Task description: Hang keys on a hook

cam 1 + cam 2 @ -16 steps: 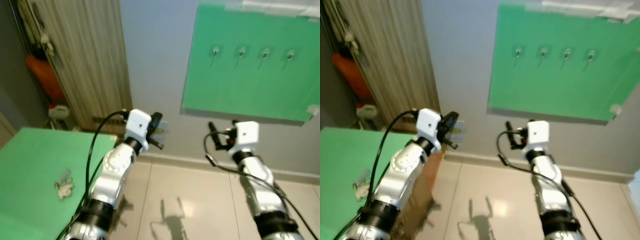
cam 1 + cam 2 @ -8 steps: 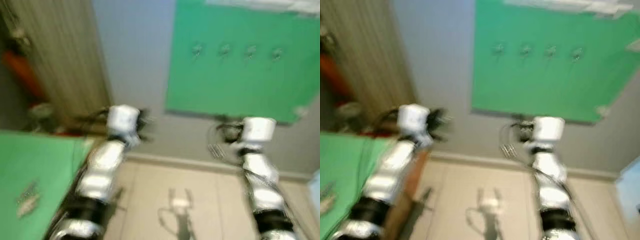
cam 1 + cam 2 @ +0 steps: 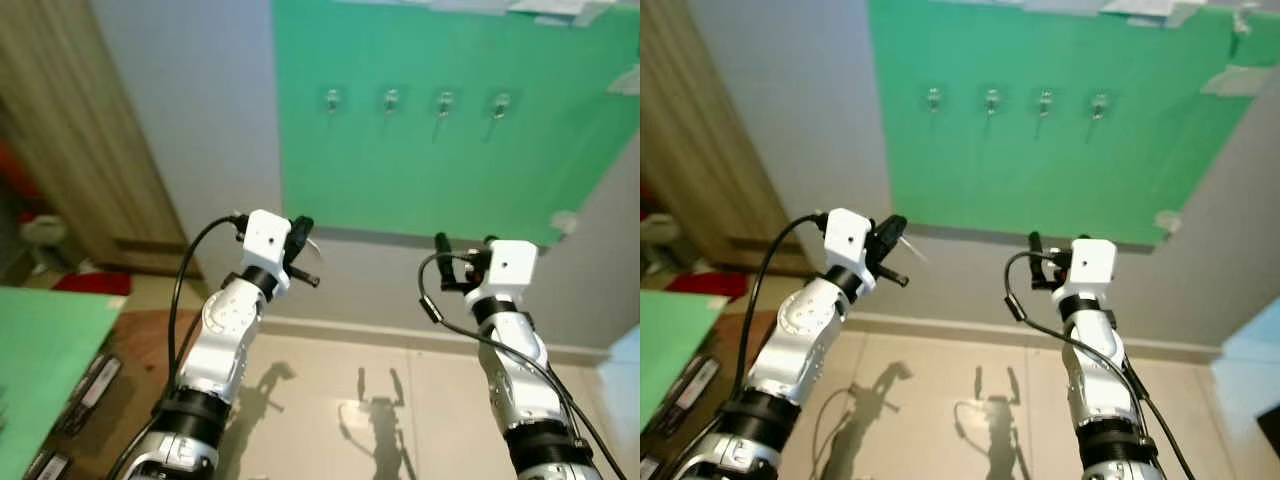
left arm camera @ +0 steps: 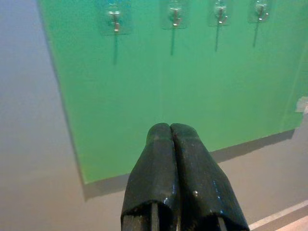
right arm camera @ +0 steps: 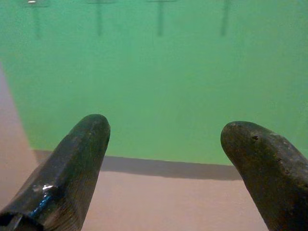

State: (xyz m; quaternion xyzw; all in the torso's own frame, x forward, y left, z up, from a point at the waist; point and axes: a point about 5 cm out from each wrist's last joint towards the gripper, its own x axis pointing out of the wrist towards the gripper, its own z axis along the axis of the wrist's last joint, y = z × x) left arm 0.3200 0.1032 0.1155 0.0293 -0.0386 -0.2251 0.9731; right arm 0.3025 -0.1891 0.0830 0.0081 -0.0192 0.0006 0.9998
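with the left gripper point(image 4: 171, 129) fingers pressed together, a thin pale item, likely the keys' tag, held between them, and the right gripper point(image 5: 166, 139) fingers apart, both face the green board point(image 3: 420, 150); the four hooks point(image 3: 412, 100) are bare, so i judge the keys can be hung next.

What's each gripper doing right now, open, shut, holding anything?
Left gripper: shut, black fingers pressed together; a thin pale item, likely the keys' tag, held between them.
Right gripper: open, nothing between its fingers.

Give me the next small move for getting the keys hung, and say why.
Probably move the left gripper with the keys toward a hook. The left gripper has its jaws shut on what are likely the keys, and the right gripper is open and empty. Both already point at the green board with its four bare hooks, so the keys can be hung next.
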